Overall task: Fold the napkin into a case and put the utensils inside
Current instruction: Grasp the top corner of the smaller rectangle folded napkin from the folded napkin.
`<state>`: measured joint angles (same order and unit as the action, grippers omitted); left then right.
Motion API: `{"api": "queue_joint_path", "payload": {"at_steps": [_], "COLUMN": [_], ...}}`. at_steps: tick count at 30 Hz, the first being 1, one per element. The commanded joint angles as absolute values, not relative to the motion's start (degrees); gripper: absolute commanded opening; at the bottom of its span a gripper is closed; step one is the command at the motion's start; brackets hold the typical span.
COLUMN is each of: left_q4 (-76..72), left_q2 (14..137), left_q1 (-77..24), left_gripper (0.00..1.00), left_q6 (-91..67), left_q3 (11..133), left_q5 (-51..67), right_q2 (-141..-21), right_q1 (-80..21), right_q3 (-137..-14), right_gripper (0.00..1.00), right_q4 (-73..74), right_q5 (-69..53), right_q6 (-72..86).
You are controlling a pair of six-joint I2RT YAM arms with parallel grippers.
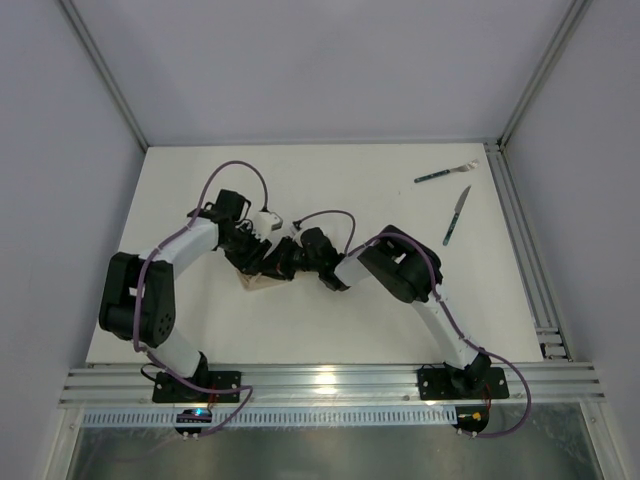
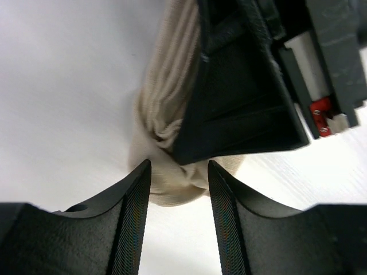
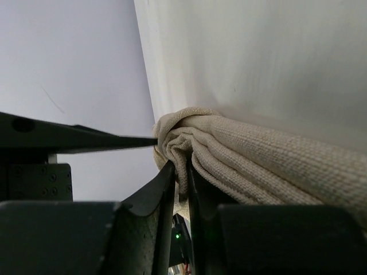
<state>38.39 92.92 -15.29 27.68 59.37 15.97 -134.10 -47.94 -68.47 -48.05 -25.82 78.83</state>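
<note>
Folding is the step in hand, judging by the cloth. The napkin (image 3: 246, 154) lies bunched in thick rolls just left of centre in the overhead view and is nothing like a flat oblong pouch yet. The fork (image 1: 447, 172) and knife (image 1: 457, 215) lie untouched in the upper right of that view, well apart from it.

The right tool (image 3: 180, 172) has its jaws nearly together, with a fold of the cloth pinched between them. The left tool (image 2: 178, 172) stands spread wide, gripping nothing. Its tips sit either side of a rounded corner of the bundle at the bottom centre of its own view, and I cannot tell whether they touch the cloth.

The next move, I judge, calls for the left tool to close on that corner so that both can draw the cloth out flat and lay a clean crease. The two tools sit almost against each other, so any pull should go apart rather than across, or the fingers may foul.

Room is good. The counter (image 1: 340, 325) has open surface toward the lower right and along the top of the overhead view, and the cloth sits well inside every edge. The raised rail (image 1: 522, 250) on the right side runs just beyond the cutlery, which looks likely to leave little clearance for a reach there. The left arm's folded elbow sits close to the left edge.
</note>
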Motion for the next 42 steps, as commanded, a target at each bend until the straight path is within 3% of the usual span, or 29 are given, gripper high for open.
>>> {"api": "queue_joint_path", "payload": {"at_steps": [1,5,13,17,24,25,31,35,37,38,42], "left_q4": [43.9,46.1,36.6,31.8,29.6,29.0,29.6,30.0,32.0,34.1,38.3], "left_q2": [92.2,91.3,92.6,90.6,93.1,92.6,90.6,91.1,90.8,89.6,84.1], "left_q1": [-14.2,-14.2,-17.0,-19.0,-19.0,-19.0,-18.9,-18.9,-18.9,-18.9,-18.3], "left_gripper": [0.48,0.5,0.51,0.47,0.02,0.0,0.0,0.02,0.12,0.26,0.41], "left_q6": [28.3,30.1,28.3,28.1,27.9,27.8,27.5,27.4,27.7,27.7,27.2], "left_q3": [60.6,60.8,56.7,54.6,52.5,52.3,52.0,52.2,53.3,54.0,57.6], "left_q5": [28.0,30.6,13.8,10.0,8.4,8.3,9.0,10.5,13.5,14.6,18.2], "right_q2": [-134.1,-134.5,-134.2,-134.2,-131.5,-131.0,-130.4,-132.3,-133.7,-134.0,-134.5], "right_q1": [-48.2,-48.1,-48.2,-48.1,-48.0,-47.7,-46.5,-46.5,-46.3,-46.3,-46.3], "right_q3": [-69.3,-69.6,-69.5,-69.6,-69.0,-68.6,-66.8,-69.9,-70.8,-70.8,-70.3], "right_gripper": [0.17,0.08,0.06,0.06,0.26,0.27,0.3,0.16,0.08,0.07,0.04], "right_q4": [-49.1,-49.3,-49.4,-49.8,-48.6,-48.3,-48.3,-46.7,-46.8,-46.8,-46.9], "right_q5": [-21.5,-21.4,-21.6,-22.2,-24.3,-24.3,-24.2,-25.0,-24.9,-24.9,-23.9], "right_q6": [79.0,79.1,78.7,78.5,74.8,74.2,73.4,73.7,74.7,75.4,75.9]}}
